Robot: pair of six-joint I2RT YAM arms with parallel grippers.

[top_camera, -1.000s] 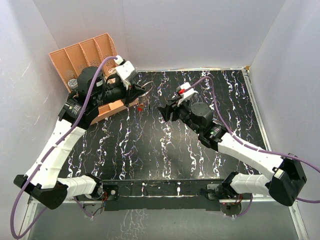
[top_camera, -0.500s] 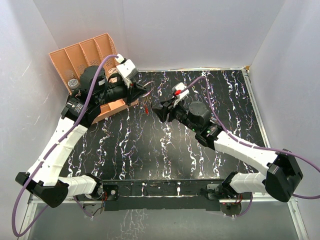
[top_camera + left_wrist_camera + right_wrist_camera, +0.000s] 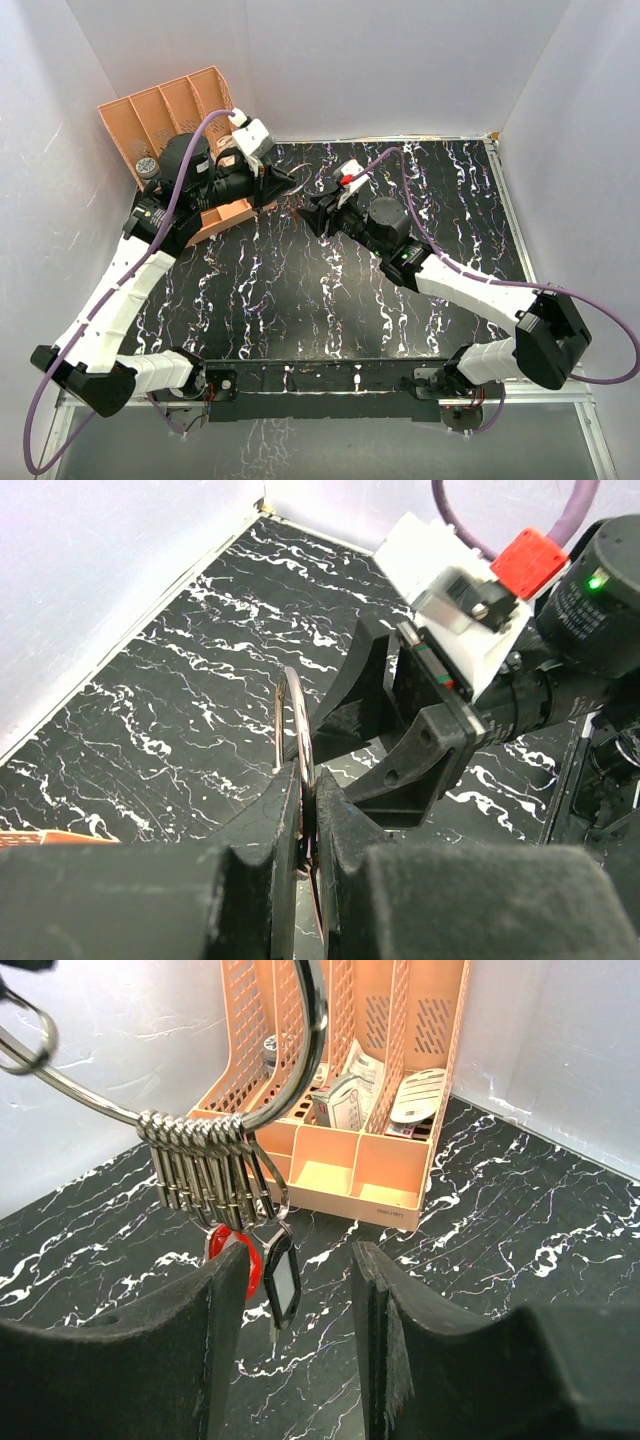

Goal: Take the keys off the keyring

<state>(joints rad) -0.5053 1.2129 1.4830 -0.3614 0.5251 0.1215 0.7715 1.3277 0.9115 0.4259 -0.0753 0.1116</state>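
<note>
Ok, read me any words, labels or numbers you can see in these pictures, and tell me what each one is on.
Nothing can be read in full.
Orange organizer: a small printed line low on its front wall, too small to read.
White tags in its compartments: dark marks, too blurred to read.
No other writing shows in any view.
</note>
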